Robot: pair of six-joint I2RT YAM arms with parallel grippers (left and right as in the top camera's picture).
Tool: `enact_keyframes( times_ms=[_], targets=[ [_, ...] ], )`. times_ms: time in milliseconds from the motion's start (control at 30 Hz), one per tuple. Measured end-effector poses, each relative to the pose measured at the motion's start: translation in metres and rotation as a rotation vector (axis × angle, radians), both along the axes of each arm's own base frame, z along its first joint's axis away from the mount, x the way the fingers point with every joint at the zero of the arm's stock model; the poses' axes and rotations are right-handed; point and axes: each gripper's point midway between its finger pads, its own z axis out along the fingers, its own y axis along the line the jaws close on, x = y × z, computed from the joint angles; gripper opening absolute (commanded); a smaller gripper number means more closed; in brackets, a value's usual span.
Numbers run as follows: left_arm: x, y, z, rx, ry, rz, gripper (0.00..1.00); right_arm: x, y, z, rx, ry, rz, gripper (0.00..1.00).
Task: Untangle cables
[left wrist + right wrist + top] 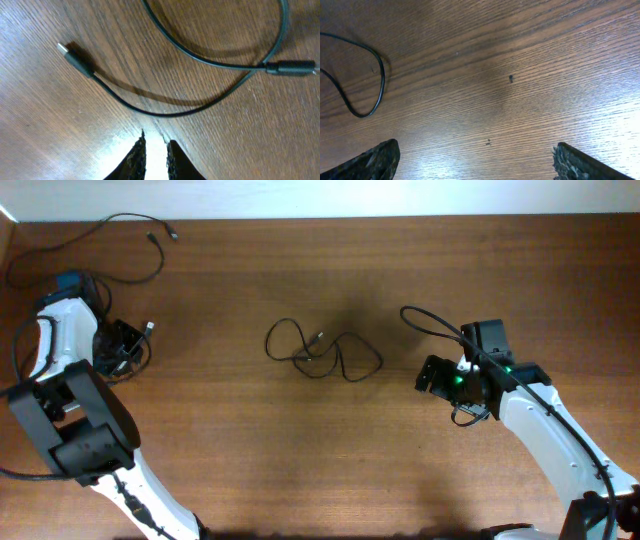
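Observation:
A small tangle of thin black cables [322, 352] lies at the table's middle. Another thin cable [120, 222] curves along the far left, its plug ends near the back edge. A third cable [165, 112] lies under my left gripper, with a plug [75, 57] at its left end and another plug [290, 67] at the right. My left gripper [135, 345] [155, 147] is nearly shut and empty, just above the wood beside that cable. My right gripper [432, 375] [477, 165] is open wide and empty, to the right of the tangle; one cable loop [379, 75] shows in its view.
The wooden table [300, 460] runs to a white wall at the back. Thick black robot cables [430, 320] [25, 345] loop over the right arm, and more hang by the left arm's base.

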Motion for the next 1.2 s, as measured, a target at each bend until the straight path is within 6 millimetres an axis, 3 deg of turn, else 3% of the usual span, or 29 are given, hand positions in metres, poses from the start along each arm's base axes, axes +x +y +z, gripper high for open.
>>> enact_keyframes(
  times_ms=[100,200,400,500,633,833,1000,1033,1200],
  targets=[
    [-0.007,-0.001,-0.015,-0.007,0.003,0.103,0.0,0.0,0.0,0.0,0.0,0.001,0.0,0.98],
    [-0.026,0.004,-0.028,-0.025,0.042,0.198,0.0,0.0,0.0,0.0,0.0,0.0,0.0,0.98],
    [-0.041,0.038,-0.033,-0.018,0.02,0.318,0.0,0.0,0.0,0.0,0.0,0.0,0.0,0.98],
    [-0.038,0.044,-0.037,-0.01,0.002,0.331,0.0,0.001,0.0,0.0,0.0,-0.004,0.0,0.98],
    [-0.016,0.059,-0.036,0.035,-0.099,0.321,0.0,0.002,0.0,0.001,0.001,-0.007,0.0,0.98],
    [0.009,0.075,-0.03,0.109,-0.195,0.141,0.0,0.002,0.0,0.001,0.001,-0.007,-0.001,0.98],
    [0.02,0.077,-0.029,0.132,-0.224,-0.051,0.0,0.002,0.0,0.001,0.001,-0.007,0.0,0.98],
    [0.023,0.076,-0.029,0.134,-0.231,-0.083,0.08,0.002,0.0,0.001,0.001,-0.007,-0.001,0.98],
    [0.027,0.075,-0.02,0.141,-0.222,-0.257,0.09,0.002,0.0,0.001,0.001,-0.007,-0.001,0.98]
  ],
)
